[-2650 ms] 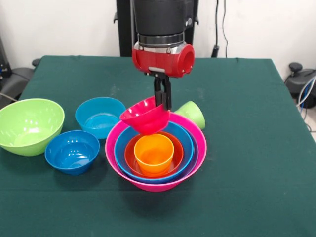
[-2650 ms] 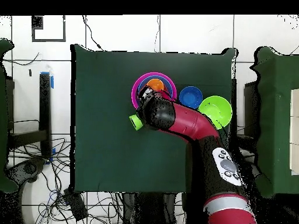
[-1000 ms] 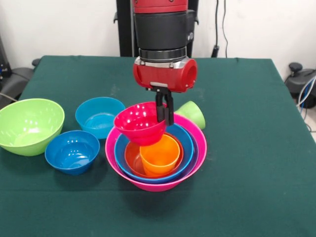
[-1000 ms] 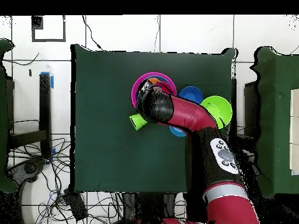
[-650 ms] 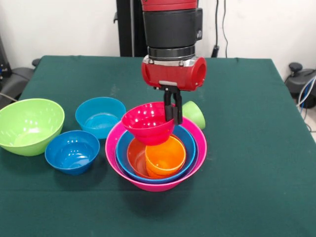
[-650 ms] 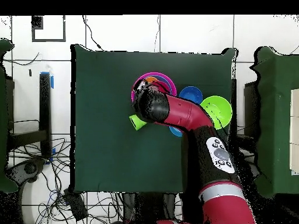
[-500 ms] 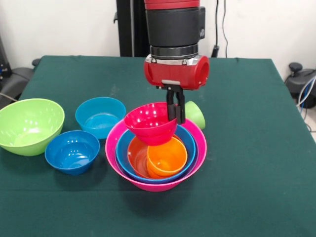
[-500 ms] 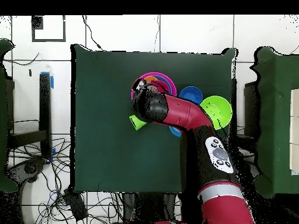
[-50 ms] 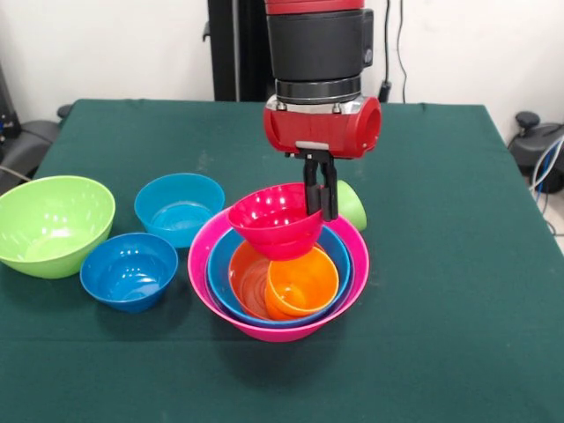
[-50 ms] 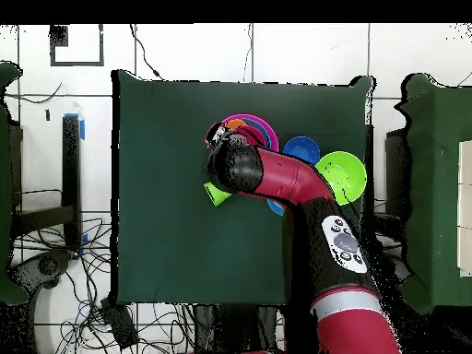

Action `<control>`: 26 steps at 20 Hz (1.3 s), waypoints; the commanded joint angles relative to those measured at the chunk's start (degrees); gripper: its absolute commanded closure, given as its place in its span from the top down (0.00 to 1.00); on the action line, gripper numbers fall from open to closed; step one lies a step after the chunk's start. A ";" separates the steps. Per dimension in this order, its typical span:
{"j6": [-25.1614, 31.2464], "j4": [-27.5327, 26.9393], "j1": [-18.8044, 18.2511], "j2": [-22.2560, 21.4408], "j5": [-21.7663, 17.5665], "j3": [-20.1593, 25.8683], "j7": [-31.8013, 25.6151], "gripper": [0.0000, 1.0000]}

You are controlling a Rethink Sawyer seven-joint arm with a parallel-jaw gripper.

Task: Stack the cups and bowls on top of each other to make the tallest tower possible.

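Since a moment ago my gripper (image 9: 322,189) has carried the red-pink bowl (image 9: 275,220) a little to the right across the tower (image 9: 278,269), and the orange cup (image 9: 302,280) inside has tipped further onto its side. I have the fingers pinched on the red-pink bowl's right rim, holding it upright just above the nest.

Taking the big pink bowl (image 9: 352,280) as my landmark: inside it sits a blue bowl (image 9: 339,256), then an orange bowl (image 9: 247,278), with the orange cup leaning against that bowl's right wall, mouth facing the camera. Behind the pink bowl, touching or nearly touching its far rim, the lime green cup (image 9: 350,204) lies on its side. To the pink bowl's left stand the teal bowl (image 9: 179,207), the dark blue bowl (image 9: 129,270) and, farthest out, the lime green bowl (image 9: 53,224), all upright on the green table (image 9: 458,264).
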 commanded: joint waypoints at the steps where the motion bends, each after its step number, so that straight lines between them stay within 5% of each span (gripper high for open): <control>1: -2.18 1.50 0.69 0.97 0.25 5.38 5.71 0.00; 12: -0.61 1.98 0.00 -0.05 0.20 5.55 5.07 0.00; 26: 8.65 1.11 -1.19 -4.75 -0.36 2.49 1.87 0.00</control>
